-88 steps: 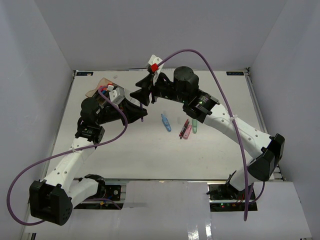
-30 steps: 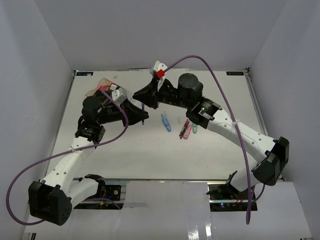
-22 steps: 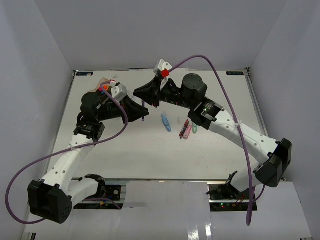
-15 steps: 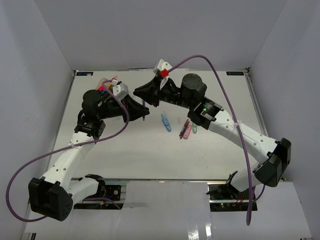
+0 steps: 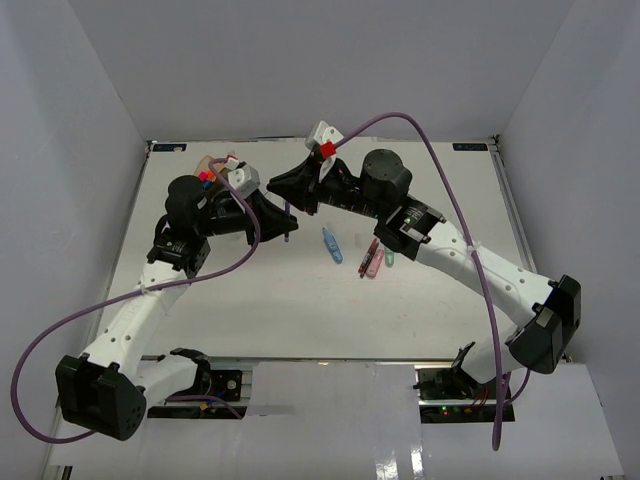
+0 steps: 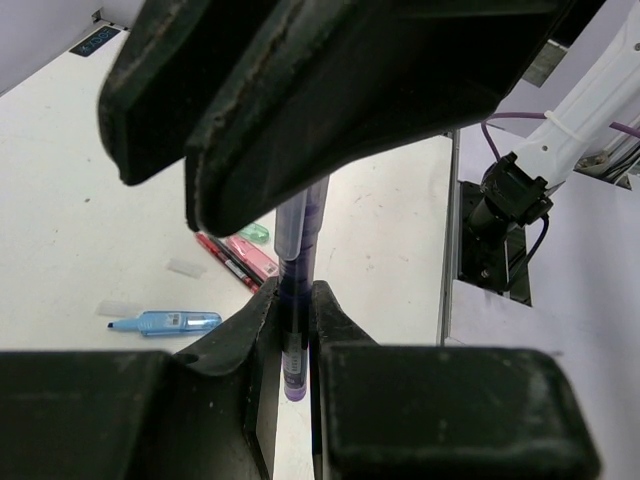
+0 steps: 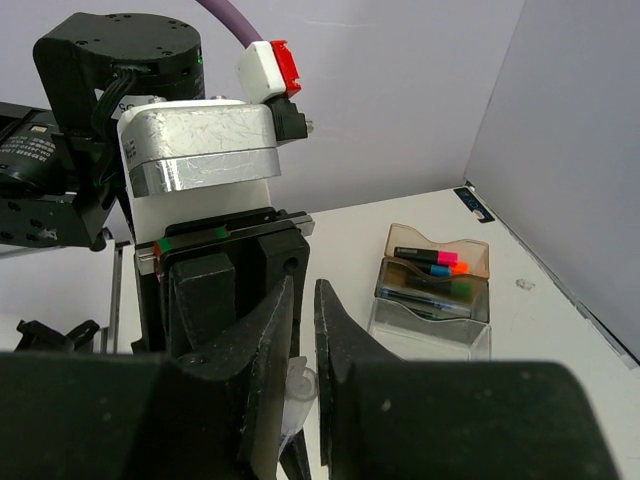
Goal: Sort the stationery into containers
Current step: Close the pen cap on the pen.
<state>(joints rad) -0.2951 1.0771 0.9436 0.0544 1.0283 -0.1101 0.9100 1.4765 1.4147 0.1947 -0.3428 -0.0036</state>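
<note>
1. White bench [image 5: 250, 300], walled on three sides, with two arms meeting above its far middle.
2. Clear organiser tray [image 7: 430, 325] at the far left, its amber compartment already holding a few highlighters [image 7: 432, 257].
3. Black left fingers [image 6: 240, 330] clamped on a purple pen [image 6: 300, 250] held in the air. Black right fingers [image 7: 270, 330] nearly together, seemingly pinching the same pen's other end.
4. Loose on the bench, right of the arms' meeting point: blue marker [image 5: 332, 244], red pen [image 5: 368, 258], pink marker [image 5: 376, 263], mint marker [image 5: 390, 257].
5. Likely a handover. Keep one grip firm until the other lets go, then carry the pen left and lower it lengthwise into a compartment.
</note>
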